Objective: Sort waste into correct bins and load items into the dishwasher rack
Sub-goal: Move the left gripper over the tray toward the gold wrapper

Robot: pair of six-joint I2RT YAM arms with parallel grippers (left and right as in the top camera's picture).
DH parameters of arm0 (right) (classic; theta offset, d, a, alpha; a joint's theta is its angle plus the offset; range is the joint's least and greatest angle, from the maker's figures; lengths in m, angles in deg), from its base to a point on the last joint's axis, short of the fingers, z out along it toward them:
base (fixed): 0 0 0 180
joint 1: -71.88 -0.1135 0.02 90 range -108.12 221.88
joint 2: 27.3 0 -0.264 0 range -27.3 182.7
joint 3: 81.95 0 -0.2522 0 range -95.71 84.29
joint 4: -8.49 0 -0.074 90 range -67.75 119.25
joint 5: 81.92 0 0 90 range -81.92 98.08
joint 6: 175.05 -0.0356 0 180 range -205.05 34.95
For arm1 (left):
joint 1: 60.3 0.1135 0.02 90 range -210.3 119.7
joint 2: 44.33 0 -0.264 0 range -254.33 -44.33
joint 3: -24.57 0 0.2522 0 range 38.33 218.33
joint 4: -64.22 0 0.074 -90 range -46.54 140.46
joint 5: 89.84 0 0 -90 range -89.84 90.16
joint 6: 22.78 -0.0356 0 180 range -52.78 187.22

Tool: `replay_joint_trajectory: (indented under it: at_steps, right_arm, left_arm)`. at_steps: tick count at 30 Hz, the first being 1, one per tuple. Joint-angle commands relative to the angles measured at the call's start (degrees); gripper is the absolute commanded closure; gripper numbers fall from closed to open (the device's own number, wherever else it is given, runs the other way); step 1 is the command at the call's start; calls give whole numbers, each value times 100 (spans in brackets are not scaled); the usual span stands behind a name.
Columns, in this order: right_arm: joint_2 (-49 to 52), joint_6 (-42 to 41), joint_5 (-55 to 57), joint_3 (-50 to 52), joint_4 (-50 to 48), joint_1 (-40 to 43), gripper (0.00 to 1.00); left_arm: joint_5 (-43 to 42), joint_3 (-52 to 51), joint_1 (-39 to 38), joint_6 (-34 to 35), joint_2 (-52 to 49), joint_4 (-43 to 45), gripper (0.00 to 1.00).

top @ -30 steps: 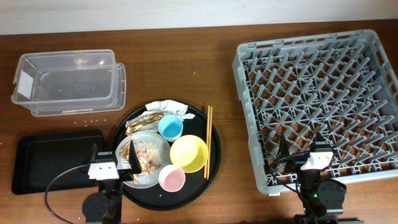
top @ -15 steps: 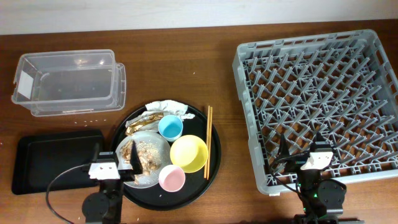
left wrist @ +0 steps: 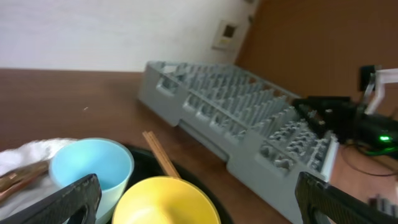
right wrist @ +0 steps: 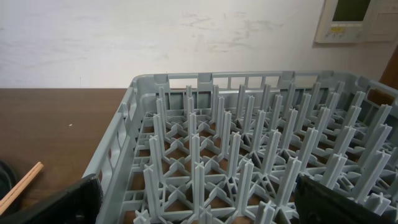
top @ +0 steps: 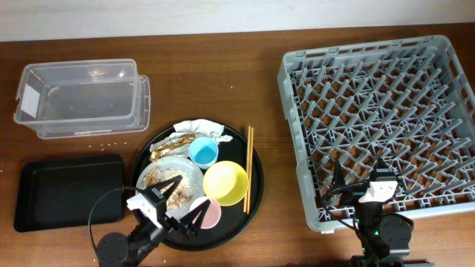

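1. Opening step, I'd say: napkin (top: pixel 204 127), wrapper (top: pixel 171 143), plate (top: pixel 165 176), yellow bowl (top: pixel 225 183) and chopsticks (top: pixel 249 167) all sit on the round black tray (top: pixel 256 202).
2. Left gripper (top: pixel 180 209) hangs over the tray's near edge, jaws wide, empty.
3. Right gripper (top: pixel 358 178) is right of the tray, above the rack (top: pixel 378 111), jaws wide too, empty.
4. Next, likely: straddle a bowl rim, then close.

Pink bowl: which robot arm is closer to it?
Left. The left end effector hovers right by the pink bowl, partly over its edge. The right end effector is far off, over the rack's near edge.

Matt plastic rack (top: pixel 378 111), clear plastic box (top: pixel 82 100), wooden table (top: pixel 223 74).
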Motion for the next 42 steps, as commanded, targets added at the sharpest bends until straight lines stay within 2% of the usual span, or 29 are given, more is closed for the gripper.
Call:
replay_joint_trajectory:
  at_steps: [1, 4, 12, 15, 21, 30, 37, 42]
  right_arm:
    - [-37, -26, 52, 42, 20, 33, 1]
    - [-37, -28, 52, 42, 20, 33, 1]
    - [-37, -28, 50, 42, 20, 33, 1]
    - [-37, -28, 50, 42, 20, 33, 1]
    - [-37, -28, 52, 42, 20, 33, 1]
    - [-37, -28, 50, 42, 20, 33, 2]
    - [-37, -28, 52, 42, 20, 33, 1]
    - [-37, -28, 52, 42, 17, 33, 1]
  left_arm:
    - [-369, -11, 4, 166, 28, 374, 1]
    - [-369, 28, 4, 168, 28, 717, 1]
    - [-365, 195, 4, 188, 26, 713, 1]
    - [-304, 195, 4, 186, 26, 472, 1]
    - [457, 195, 4, 186, 26, -662, 1]
    - [459, 195, 4, 184, 26, -686, 1]
    - [1534, 195, 4, 184, 26, -743, 1]
    - [1744, 195, 4, 184, 26, -730, 1]
